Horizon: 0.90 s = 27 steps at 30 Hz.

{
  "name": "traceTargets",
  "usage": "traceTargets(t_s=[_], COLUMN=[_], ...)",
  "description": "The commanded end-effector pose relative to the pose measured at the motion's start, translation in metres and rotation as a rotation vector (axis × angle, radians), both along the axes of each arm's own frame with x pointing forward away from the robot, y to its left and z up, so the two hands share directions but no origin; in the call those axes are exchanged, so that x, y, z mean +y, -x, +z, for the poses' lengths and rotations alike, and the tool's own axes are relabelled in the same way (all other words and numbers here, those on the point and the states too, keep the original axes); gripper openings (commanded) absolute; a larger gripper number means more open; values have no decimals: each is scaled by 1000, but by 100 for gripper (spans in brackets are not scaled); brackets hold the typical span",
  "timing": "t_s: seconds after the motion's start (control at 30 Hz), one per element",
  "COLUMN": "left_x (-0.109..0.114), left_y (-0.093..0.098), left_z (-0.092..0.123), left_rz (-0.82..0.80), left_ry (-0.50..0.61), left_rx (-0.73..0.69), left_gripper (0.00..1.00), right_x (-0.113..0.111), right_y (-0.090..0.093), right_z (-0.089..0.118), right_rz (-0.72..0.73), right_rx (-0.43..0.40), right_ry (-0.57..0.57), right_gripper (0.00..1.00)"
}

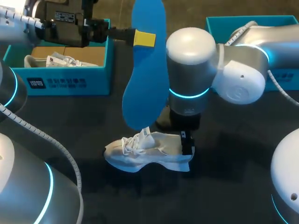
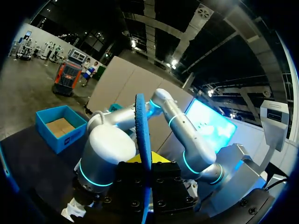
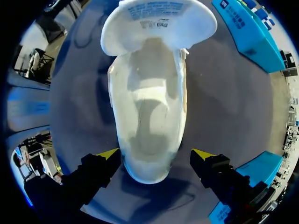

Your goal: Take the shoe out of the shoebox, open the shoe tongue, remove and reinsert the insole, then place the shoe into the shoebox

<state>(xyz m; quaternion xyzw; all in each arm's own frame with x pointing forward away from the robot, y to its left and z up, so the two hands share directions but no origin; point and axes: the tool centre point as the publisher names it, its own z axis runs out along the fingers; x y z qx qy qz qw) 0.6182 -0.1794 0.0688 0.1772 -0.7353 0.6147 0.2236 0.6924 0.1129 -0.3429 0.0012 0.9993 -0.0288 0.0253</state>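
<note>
Sitting at the far left of the dark table (image 1: 243,177) is an open blue shoebox (image 1: 65,81) with another white shoe (image 1: 52,60) lying inside it. Just above that box the left arm comes in, and its left gripper (image 1: 144,38) is clamped on a blue insole (image 1: 145,79), both yellow tips pressed against its two faces. The insole hangs in the air with its long axis running down toward the table and its lower end just above the laces. From the left wrist it shows edge-on as a thin blue blade (image 2: 142,140) rising between the fingers.

Below it, near the middle of the table, the white shoe (image 1: 147,151) stands upright on its sole, toe pointing left. Its tongue (image 3: 159,23) is folded forward over the toe, leaving the mouth wide open and the pale inside showing.

The right gripper (image 1: 187,142) reaches down over the heel. Its fingers are spread wide, one on each side of the heel, and one yellow tip (image 3: 202,154) stands clear of the shoe. At the far right is a second blue box (image 1: 280,74).
</note>
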Motion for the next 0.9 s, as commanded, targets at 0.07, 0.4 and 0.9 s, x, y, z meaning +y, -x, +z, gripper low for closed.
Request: traceTargets(t_s=[0.07,0.4,0.9], left_x=[-1,-1,-1], left_y=[-1,-1,-1], left_z=[0,0,0], left_rz=[-3,-3,-3], left_ry=[-2,-2,-2], left_rx=[0,0,0], left_gripper=[0,0,0], right_x=[9,28,46], right_y=[-5,-23,-43], right_z=[9,5,-23], right_rz=[22,53,83], right_rx=[-6,-7,0], right_ry=[-5,-31,-73], right_gripper=[100,100,100])
